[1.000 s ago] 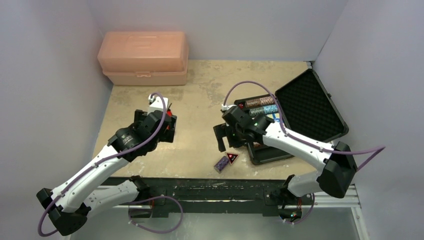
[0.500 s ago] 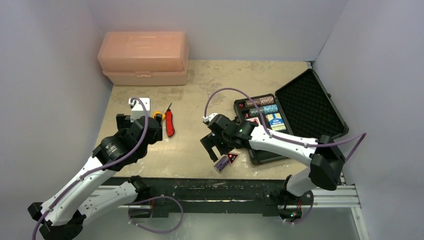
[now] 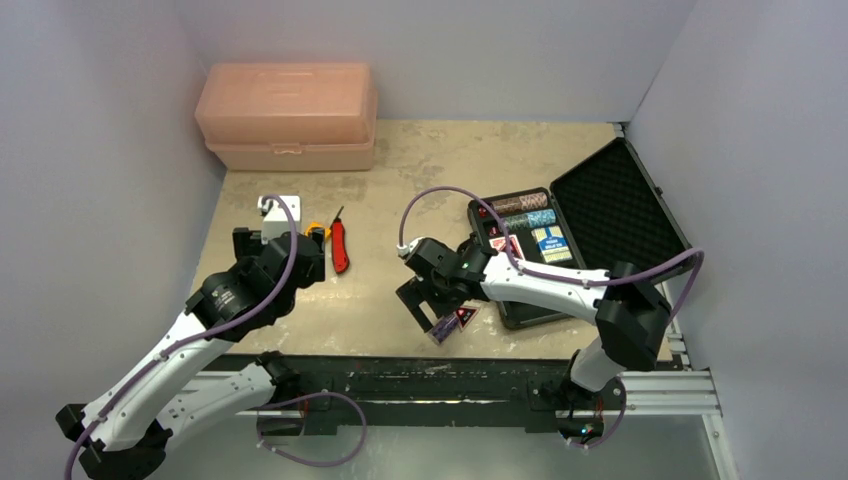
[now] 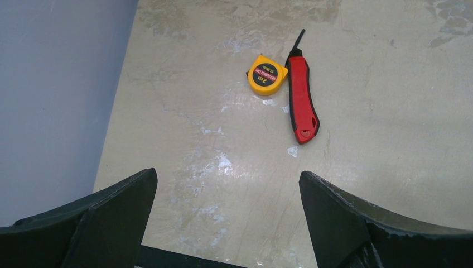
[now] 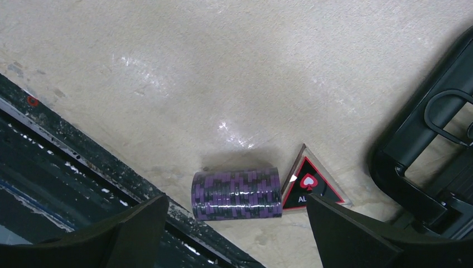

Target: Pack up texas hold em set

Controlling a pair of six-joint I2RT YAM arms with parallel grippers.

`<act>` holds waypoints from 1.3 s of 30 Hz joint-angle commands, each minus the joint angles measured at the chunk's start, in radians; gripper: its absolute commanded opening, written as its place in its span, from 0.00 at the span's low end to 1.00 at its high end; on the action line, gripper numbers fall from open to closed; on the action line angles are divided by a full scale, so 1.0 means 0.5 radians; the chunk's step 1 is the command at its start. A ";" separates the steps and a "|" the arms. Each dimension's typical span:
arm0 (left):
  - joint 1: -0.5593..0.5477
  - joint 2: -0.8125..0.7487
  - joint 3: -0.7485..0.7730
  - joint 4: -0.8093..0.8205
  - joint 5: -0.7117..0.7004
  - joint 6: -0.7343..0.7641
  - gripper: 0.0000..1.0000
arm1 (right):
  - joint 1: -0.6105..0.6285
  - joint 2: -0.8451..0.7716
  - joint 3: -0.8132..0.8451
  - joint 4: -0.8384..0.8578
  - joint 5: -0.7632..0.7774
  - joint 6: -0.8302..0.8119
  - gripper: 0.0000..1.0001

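Observation:
The black case (image 3: 612, 215) lies open at the right, its foam lid up, with chip stacks and card decks (image 3: 527, 225) in its base. A purple chip stack (image 5: 236, 194) lies on its side near the table's front edge, also visible from above (image 3: 441, 328). A black-red triangular token (image 5: 309, 186) touches its right end. My right gripper (image 5: 237, 215) hangs open just above them, one finger on each side and nothing held; from above it (image 3: 425, 305) hovers left of the case. My left gripper (image 4: 228, 190) is open and empty over bare table at the left (image 3: 275, 240).
A red folding knife (image 4: 302, 100) and a yellow tape measure (image 4: 267, 75) lie ahead of my left gripper. A large peach plastic box (image 3: 288, 115) stands at the back left. The case handle (image 5: 446, 111) juts toward my right gripper. The black front rail (image 5: 67, 167) runs beside the chips.
My right gripper has moved left and toward the front edge, over the purple chip stack. My left arm drew back and left, uncovering the knife, then stayed still. Both grippers opened slightly wider.

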 commanded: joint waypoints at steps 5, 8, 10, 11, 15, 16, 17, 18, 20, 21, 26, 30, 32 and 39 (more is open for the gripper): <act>0.016 0.018 0.030 0.025 -0.011 -0.012 1.00 | 0.038 0.078 0.009 -0.012 0.025 0.003 0.99; 0.015 0.018 0.031 0.029 -0.006 -0.009 1.00 | 0.055 0.099 0.005 -0.031 0.028 0.009 0.99; 0.014 0.019 0.029 0.028 -0.003 -0.009 1.00 | 0.071 0.109 -0.001 -0.038 0.025 0.015 0.99; 0.015 0.021 0.029 0.027 -0.003 -0.008 1.00 | 0.077 0.115 -0.001 -0.042 0.022 0.018 0.99; 0.016 0.023 0.030 0.028 0.000 -0.005 1.00 | 0.100 0.147 -0.001 -0.060 0.003 0.034 0.98; 0.015 0.024 0.030 0.028 0.002 -0.003 1.00 | 0.105 0.156 -0.001 -0.063 -0.004 0.038 0.97; 0.016 0.024 0.030 0.029 0.002 -0.003 1.00 | 0.109 0.165 -0.001 -0.064 -0.005 0.042 0.97; 0.016 0.024 0.030 0.028 0.003 -0.002 1.00 | 0.113 0.172 -0.001 -0.069 -0.001 0.047 0.97; 0.016 0.022 0.030 0.029 0.007 -0.004 1.00 | 0.116 0.184 -0.001 -0.077 0.011 0.054 0.96; 0.015 0.021 0.030 0.029 0.006 -0.003 1.00 | 0.117 0.188 -0.001 -0.082 0.017 0.058 0.96; 0.015 0.027 0.031 0.033 0.014 0.003 1.00 | 0.120 0.213 0.014 -0.116 0.050 0.067 0.96; 0.014 0.030 0.030 0.036 0.020 0.006 1.00 | 0.123 0.228 0.021 -0.135 0.077 0.082 0.96; 0.016 0.027 0.030 0.038 0.020 0.006 1.00 | 0.123 0.235 0.021 -0.140 0.079 0.086 0.95; 0.014 0.024 0.026 0.041 0.025 0.010 1.00 | 0.123 0.242 0.031 -0.149 0.089 0.097 0.94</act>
